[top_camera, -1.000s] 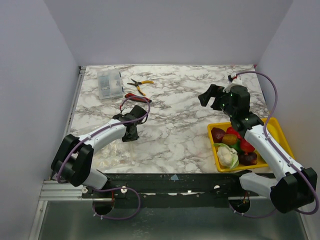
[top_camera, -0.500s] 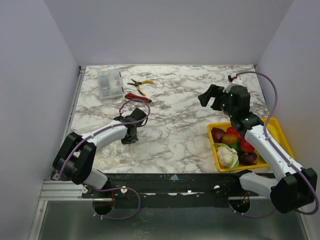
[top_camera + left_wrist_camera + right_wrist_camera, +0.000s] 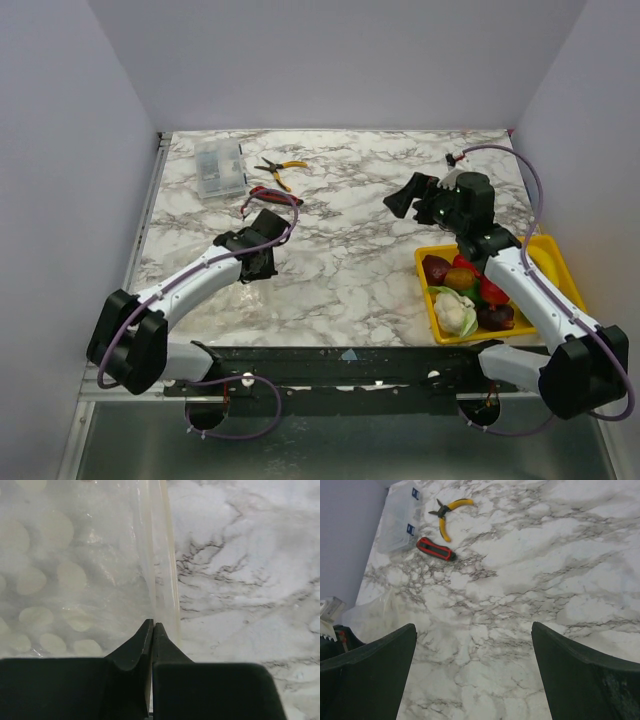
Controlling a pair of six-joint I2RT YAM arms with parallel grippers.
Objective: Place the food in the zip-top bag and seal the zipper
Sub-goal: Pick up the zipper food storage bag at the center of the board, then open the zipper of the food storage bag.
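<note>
My left gripper (image 3: 152, 626) is shut on the zipper (image 3: 164, 555), the clear ridged strip at the mouth of the zip-top bag (image 3: 60, 575). The bag's dotted face lies on the marble left of my fingers. In the top view this gripper (image 3: 260, 258) is low over the table's left half, and the bag is hard to make out there. The bag shows faintly in the right wrist view (image 3: 375, 612). The food (image 3: 465, 285), red, maroon and orange pieces with a pale leafy one (image 3: 453, 312), lies in a yellow tray (image 3: 552, 258). My right gripper (image 3: 412, 197) is open and empty above the marble (image 3: 474, 627).
A rigid clear compartment box (image 3: 220, 168) stands at the back left, with yellow-handled pliers (image 3: 281, 170) and a red tool (image 3: 273, 194) beside it. All three also show in the right wrist view: the box (image 3: 397, 522), pliers (image 3: 447, 512) and red tool (image 3: 435, 549).
My left arm has stretched out and its gripper has shifted slightly away from the near edge, now shut. My right gripper has moved a little to the left.
</note>
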